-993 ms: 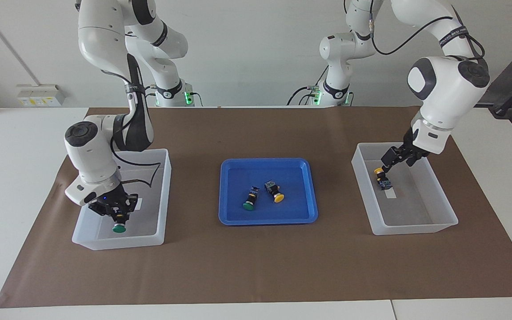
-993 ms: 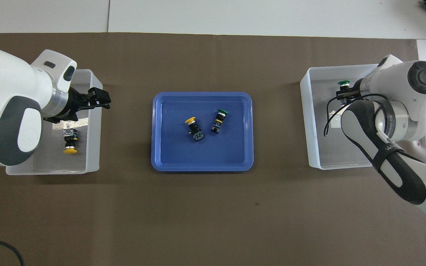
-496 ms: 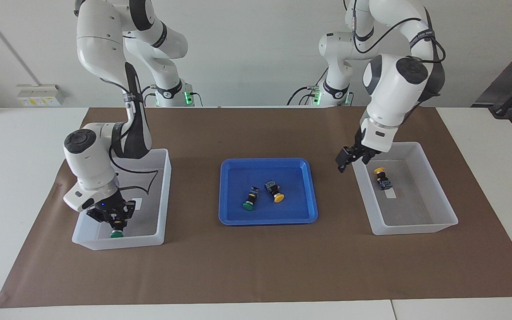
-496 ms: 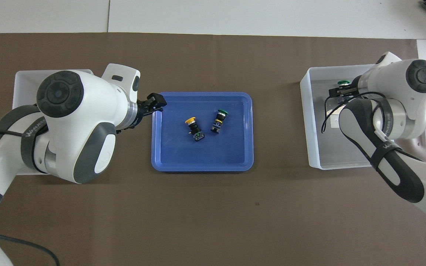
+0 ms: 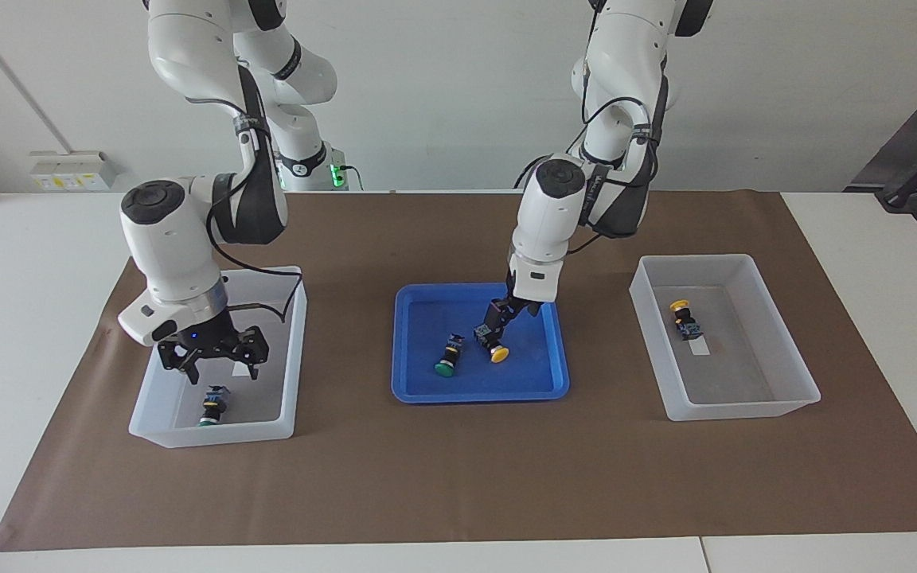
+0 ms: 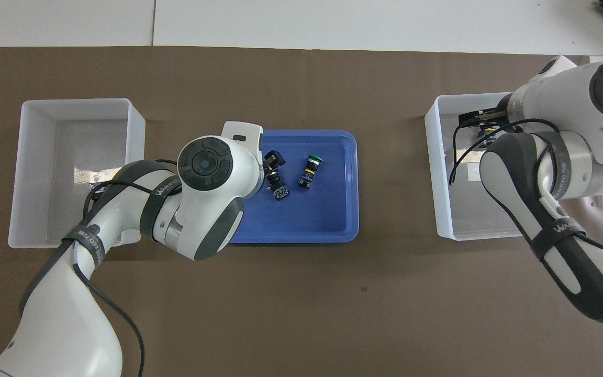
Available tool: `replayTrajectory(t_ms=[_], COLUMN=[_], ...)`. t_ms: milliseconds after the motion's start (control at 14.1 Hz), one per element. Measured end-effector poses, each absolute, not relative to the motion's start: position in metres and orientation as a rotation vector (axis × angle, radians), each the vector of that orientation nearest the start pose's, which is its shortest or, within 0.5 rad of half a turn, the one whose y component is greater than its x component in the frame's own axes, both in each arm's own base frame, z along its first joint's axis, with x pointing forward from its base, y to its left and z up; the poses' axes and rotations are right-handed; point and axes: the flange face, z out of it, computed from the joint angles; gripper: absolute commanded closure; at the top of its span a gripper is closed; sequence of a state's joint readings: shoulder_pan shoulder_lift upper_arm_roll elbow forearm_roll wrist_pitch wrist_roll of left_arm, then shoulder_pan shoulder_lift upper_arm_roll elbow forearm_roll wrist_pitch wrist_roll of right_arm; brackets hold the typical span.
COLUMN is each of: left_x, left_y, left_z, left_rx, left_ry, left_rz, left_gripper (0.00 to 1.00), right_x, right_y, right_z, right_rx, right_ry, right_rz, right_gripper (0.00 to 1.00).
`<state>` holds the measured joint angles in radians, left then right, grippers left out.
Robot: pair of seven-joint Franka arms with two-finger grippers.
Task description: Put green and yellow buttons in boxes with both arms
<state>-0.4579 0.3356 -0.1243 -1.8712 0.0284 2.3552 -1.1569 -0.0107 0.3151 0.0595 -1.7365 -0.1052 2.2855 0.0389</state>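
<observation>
My left gripper (image 5: 498, 317) hangs open low over the blue tray (image 5: 427, 382), its fingertips at the body of a yellow button (image 5: 493, 342) lying there. Beside that one lies a green button (image 5: 449, 356). From overhead, the left gripper (image 6: 271, 161) hides the yellow cap, and only the button's black body (image 6: 279, 189) shows next to the green button (image 6: 309, 171). My right gripper (image 5: 220, 362) stands open above a box (image 5: 297, 350) at the right arm's end, where a green button (image 5: 210, 406) lies on its side. Another yellow button (image 5: 685, 318) rests in the box (image 5: 793, 358) at the left arm's end.
Brown paper (image 5: 458, 477) covers the table under the blue tray (image 6: 333, 220) and both boxes (image 6: 134, 136) (image 6: 435, 173). From overhead, the right arm covers part of its box and the left arm crosses a corner of the other.
My left arm swung from its box to low over the tray's yellow button. My right gripper opened, let the green button drop into the box and rose a little.
</observation>
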Motion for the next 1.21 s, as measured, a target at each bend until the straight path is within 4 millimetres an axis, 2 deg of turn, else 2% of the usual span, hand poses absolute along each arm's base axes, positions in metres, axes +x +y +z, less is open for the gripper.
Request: replayTrajectory(t_ms=[142,354,638,709,780,851,1205], left_x=[0.538,0.534,0.534,0.534,0.534,0.534,0.534], left_y=[-0.358,-0.369,-0.371,-0.371,-0.371,-0.371,-0.372], left_z=[0.336,0.325,0.32,0.319,0.319,0.318,0.314], left_rx=[-3.128,-3.13,-3.133,-3.132,-3.132,-3.131,-3.128], left_ry=[-0.912,-0.919,-0.921,-0.921,-0.92,-0.917,-0.909], left_rz=[-0.13,-0.126,-0.129,-0.128,-0.128,-0.129,-0.129], left_gripper=[0.0,0.0,0.0,0.02,0.09,0.11,0.13], right_x=[0.662,0.658,0.654,0.653,0.652,0.65,0.642], right_y=[0.059,0.101,0.123,0.129,0.137,0.145,0.183], right_z=[0.428,0.425,0.423,0.422,0.422,0.421,0.409], right_rx=[-3.158,-3.134,-3.117,-3.113,-3.107,-3.102,-3.084], right_ry=[-0.019,0.087,0.168,0.182,0.2,0.218,0.286], right_rz=[-0.392,-0.385,-0.381,-0.38,-0.379,-0.376,-0.35], right_gripper=[0.0,0.0,0.0,0.0,0.0,0.0,0.0])
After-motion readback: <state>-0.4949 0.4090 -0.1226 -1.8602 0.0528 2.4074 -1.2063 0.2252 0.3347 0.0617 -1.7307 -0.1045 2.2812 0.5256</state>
